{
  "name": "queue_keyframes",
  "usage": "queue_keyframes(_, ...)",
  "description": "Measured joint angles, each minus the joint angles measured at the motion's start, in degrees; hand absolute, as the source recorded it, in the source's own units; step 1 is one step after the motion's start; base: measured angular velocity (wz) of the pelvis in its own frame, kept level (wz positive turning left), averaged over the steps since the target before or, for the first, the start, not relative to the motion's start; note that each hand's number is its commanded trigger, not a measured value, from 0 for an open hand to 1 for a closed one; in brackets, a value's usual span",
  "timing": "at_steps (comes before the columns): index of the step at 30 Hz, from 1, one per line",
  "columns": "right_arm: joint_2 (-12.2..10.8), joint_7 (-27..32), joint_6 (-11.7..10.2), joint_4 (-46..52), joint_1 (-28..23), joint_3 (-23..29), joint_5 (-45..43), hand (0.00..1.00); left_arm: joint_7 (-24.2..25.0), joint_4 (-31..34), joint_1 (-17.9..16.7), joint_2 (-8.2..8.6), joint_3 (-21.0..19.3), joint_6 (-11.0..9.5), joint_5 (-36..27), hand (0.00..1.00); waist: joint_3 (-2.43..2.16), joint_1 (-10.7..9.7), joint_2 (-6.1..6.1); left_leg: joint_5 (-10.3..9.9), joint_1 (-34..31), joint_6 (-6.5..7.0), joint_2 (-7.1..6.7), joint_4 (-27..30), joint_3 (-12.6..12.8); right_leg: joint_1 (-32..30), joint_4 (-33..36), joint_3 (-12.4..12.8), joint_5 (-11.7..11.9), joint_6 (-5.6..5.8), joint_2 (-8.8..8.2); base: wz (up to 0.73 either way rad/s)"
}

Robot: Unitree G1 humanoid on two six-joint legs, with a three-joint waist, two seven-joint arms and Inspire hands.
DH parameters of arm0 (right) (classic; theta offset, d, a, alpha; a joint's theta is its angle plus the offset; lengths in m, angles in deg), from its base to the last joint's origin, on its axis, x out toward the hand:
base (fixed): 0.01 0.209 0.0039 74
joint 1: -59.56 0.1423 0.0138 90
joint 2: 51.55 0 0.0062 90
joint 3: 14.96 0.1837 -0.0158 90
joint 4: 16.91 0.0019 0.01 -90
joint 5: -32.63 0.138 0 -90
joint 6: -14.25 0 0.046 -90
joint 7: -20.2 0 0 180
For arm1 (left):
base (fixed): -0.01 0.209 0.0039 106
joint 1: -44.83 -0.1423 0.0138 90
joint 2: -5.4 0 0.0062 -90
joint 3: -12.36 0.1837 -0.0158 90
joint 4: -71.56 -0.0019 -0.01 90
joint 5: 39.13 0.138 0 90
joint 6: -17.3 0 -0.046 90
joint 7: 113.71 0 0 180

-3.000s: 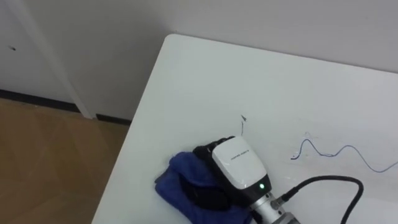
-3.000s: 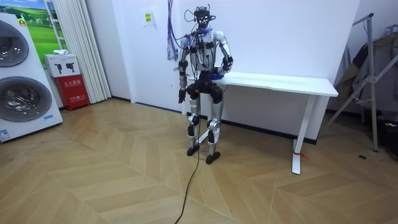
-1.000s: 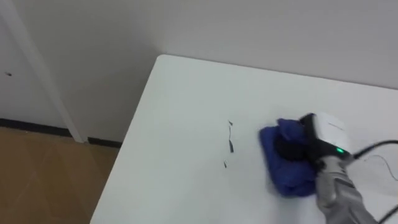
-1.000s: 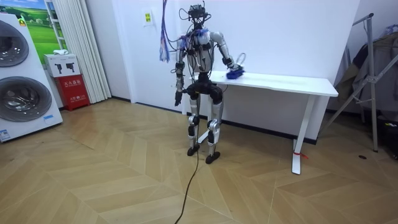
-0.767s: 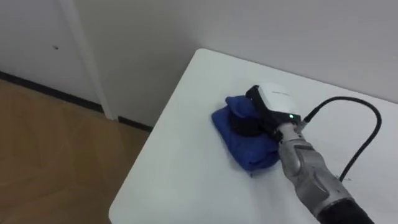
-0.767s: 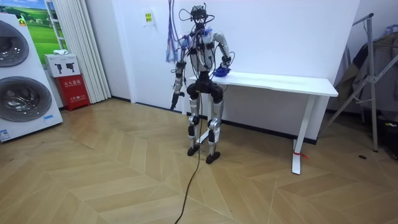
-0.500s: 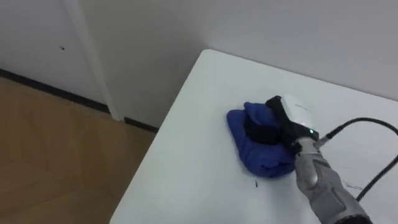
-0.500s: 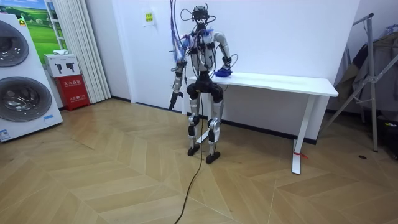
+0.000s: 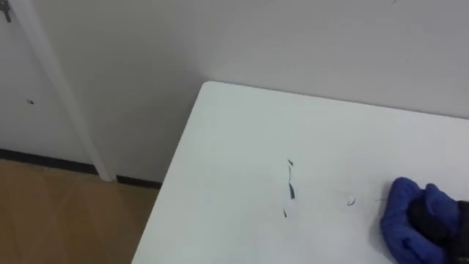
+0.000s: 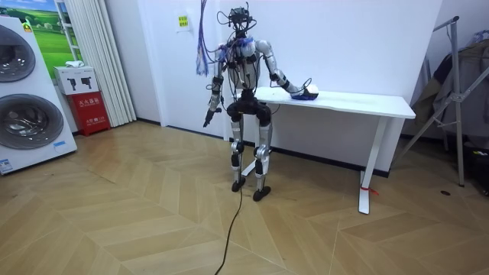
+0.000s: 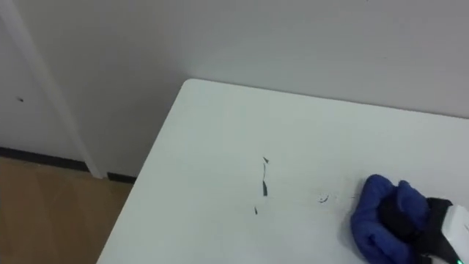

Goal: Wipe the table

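The right hand [image 11: 448, 227] sits at the lower right edge of the frame, its dark fingers [image 11: 399, 213] curled into the folds of the blue cloth [image 11: 375, 216] and clamped on it. The cloth lies bunched on the table [image 9: 242, 132], pressed down under the hand, well to the right of the far left corner.

Half a second ago the hand and cloth were over the middle of the table. Now they have swept out to the right, and in the room view the right arm is stretched far along the table while the robot stands at its end on the room view's left, facing the wall [image 9: 293, 44]. The left hand [image 10: 206, 118] hangs by its side, idle.

The stroke has uncovered the middle of the table, and the thin dark marks [image 9: 291, 187] are there, just as they were a second ago, so the passes over that spot have not lifted them. Further right, where a blue scribble ran three seconds ago, I see only a faint fleck [image 9: 350, 200] just beside the cloth. Whether the rest is wiped off or lies hidden under the cloth I cannot tell.

To my eye the wiping is well under way but not finished. The right side looks nearly clean, while the dark marks in the middle will probably want another, firmer pass with the cloth brought back to the left over them.
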Motion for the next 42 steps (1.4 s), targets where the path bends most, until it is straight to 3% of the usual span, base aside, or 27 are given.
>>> queue_keyframes(4, -0.09, -1.02, 1.89, 1.28, 1.44, -0.97, -0.49, 1.0, -0.03, -0.34, -0.29, 0.11, 1.06, 0.02, -0.23, 0.0, 0.05, 0.53, 0.29, 0.09, 0.08, -0.07, 0.18, 0.08, 0.56, -0.04, -0.02, 0.11, 0.0, 0.0, 0.09, -0.09)
queue_keyframes(7, -0.72, -1.24, 6.03, 4.79, 2.69, -3.6, -1.39, 1.0, -0.01, -0.89, -0.11, 0.38, 3.73, 0.18, -1.47, 0.0, 0.24, 1.25, 0.48, 0.25, -0.01, -0.35, 0.59, -0.12, 1.8, -0.73, 0.08, 0.56, 0.0, 0.0, 0.3, -0.27)
queue_keyframes(9, -2.32, -3.59, 11.04, 12.44, 3.03, -8.4, -7.29, 1.0, 0.03, -2.38, 1.59, 0.96, 4.9, 0.37, -2.31, 0.0, 0.49, 3.93, 0.87, 0.26, -0.82, -0.96, 1.86, -0.22, 4.56, -2.6, 0.22, 2.25, 0.55, -0.86, 1.2, -0.67)
queue_keyframes(10, -2.46, -4.66, 11.79, 14.54, 3.27, -10.26, -8.99, 1.0, 0.03, -2.45, 1.98, 1.0, 5.54, 0.38, -2.6, 0.0, 0.65, 4.3, 0.86, 0.37, -1.23, -1.16, 2.1, -0.22, 4.9, -3.16, 0.25, 2.23, 0.7, -1.11, 1.39, -0.35)
queue_keyframes(11, -2.67, -6.45, 12.4, 17.46, 4.79, -14.47, -11.96, 1.0, 0.09, -2.53, 2.51, 1.02, 7.28, 0.43, -2.61, 0.0, 1.51, 4.61, 0.79, 0.6, -1.87, -1.5, 2.47, -0.18, 4.95, -3.74, 0.21, 2.23, 0.99, -1.55, 1.77, -0.1)
queue_keyframes(14, -4.07, -11.53, 13.54, 22.84, 9.55, -23.74, -16.63, 1.0, 0.36, -1.62, 3.53, 1.65, 10.56, 0.4, -2.57, 0.0, 2.23, 6.55, 1.08, 1.06, -3.72, -2.23, 2.89, -0.13, 4.93, -5.77, 0.1, 2.15, 1.34, -2.12, 2.51, 0.03)
queue_keyframes(15, -4.15, -12.98, 12.79, 23.7, 10.61, -25.95, -17.62, 1.0, 0.45, -1.64, 3.64, 1.83, 11.11, 0.49, -2.55, 0.0, 2.34, 7.38, 1.18, 1.15, -3.96, -2.39, 3.02, -0.22, 4.55, -6.02, -0.02, 1.87, 1.35, -2.12, 2.67, 0.16)
queue_keyframes(19, -4.09, -14.17, 12.05, 23.35, 11.67, -26.76, -19.31, 1.0, 1.38, -1.54, 1.82, 1.95, 10.12, 1.35, -2.38, 0.0, 2.06, 8.12, 0.99, 1.86, -3.73, -2.59, 2.83, -1.0, 2.56, -5.69, -0.17, 0.64, 1.34, -2.12, 2.69, 0.32)
queue_keyframes(21, -3.61, -12.89, 9.85, 22.8, 9.47, -26.21, -19.29, 1.0, 1.66, -1.5, -0.53, 1.94, 9.2, 2.03, -2.54, 0.0, 1.97, 6.56, 0.99, 1.86, -3.3, -2.6, 2.73, -1.0, 1.5, -4.64, -0.27, -0.36, 1.33, -2.11, 2.56, 0.33)
queue_keyframes(24, -3.61, -10.95, 7.34, 21.61, 6.87, -24.4, -18.39, 1.0, 1.77, -1.53, -0.83, 1.84, 7.81, 2.0, -2.54, 0.0, 1.59, 5.35, 0.62, 1.85, -2.92, -2.6, 2.34, -0.89, 0.59, -3.34, -0.98, -0.69, 1.32, -2.09, 2.11, 0.34)
queue_keyframes(27, -3.61, -7.02, 4.39, 19.53, 3.62, -19.12, -17.99, 1.0, 1.48, -1.42, -0.04, 1.58, 5.02, 1.04, -2.45, 0.0, 1.34, 4.13, 0.75, 1.73, -2.88, -2.36, 1.53, -0.93, 0.87, -2.77, -0.99, -0.87, 1.05, -1.64, 1.31, 0.19)
queue_keyframes(31, -3.59, -4.17, 4.07, 16.58, 3.29, -17.6, -16.49, 1.0, 0.96, -0.66, 0.16, 0.93, 4.5, 0.81, -2.52, 0.0, 0.88, 3.61, 1.17, 1.22, -2.8, -1.42, 1.42, -0.99, 1.62, -2.7, -0.87, -0.82, 1.05, -1.63, 1.12, -0.18)
queue_keyframes(36, -3.91, -6.16, 6.15, 15.89, 5.28, -18.82, -13.85, 1.0, 0.12, -0.49, 2.02, 1.66, 6.25, 0.82, -2.52, 0.0, 0.76, 4.31, 1.47, 1.06, -1.88, -1.09, 1.23, -0.89, 2.01, -2.06, -0.8, 0.36, 0.87, -1.35, 1.01, -0.09)
queue_keyframes(41, -5.81, -10.53, 11.79, 17.17, 10.46, -22.79, -14.39, 1.0, 0.04, -0.65, 2.95, 2.97, 10.3, 1.65, -2.52, 0.0, 0.9, 5.69, 1.5, 1.31, -2.02, -1.66, 2.27, -1.14, 4.44, -3.32, -0.84, 0.66, 0.88, -1.35, 1.67, -0.29)
queue_keyframes(42, -6.06, -11.38, 13.12, 17.21, 11.88, -24.31, -14.41, 1.0, 0.12, -0.65, 3.34, 3.11, 10.93, 1.74, -2.58, 0.0, 0.97, 6.96, 1.5, 1.5, -2.05, -1.97, 2.74, -1.55, 5.43, -4.1, -0.64, 0.85, 1.04, -1.62, 1.96, -0.32)
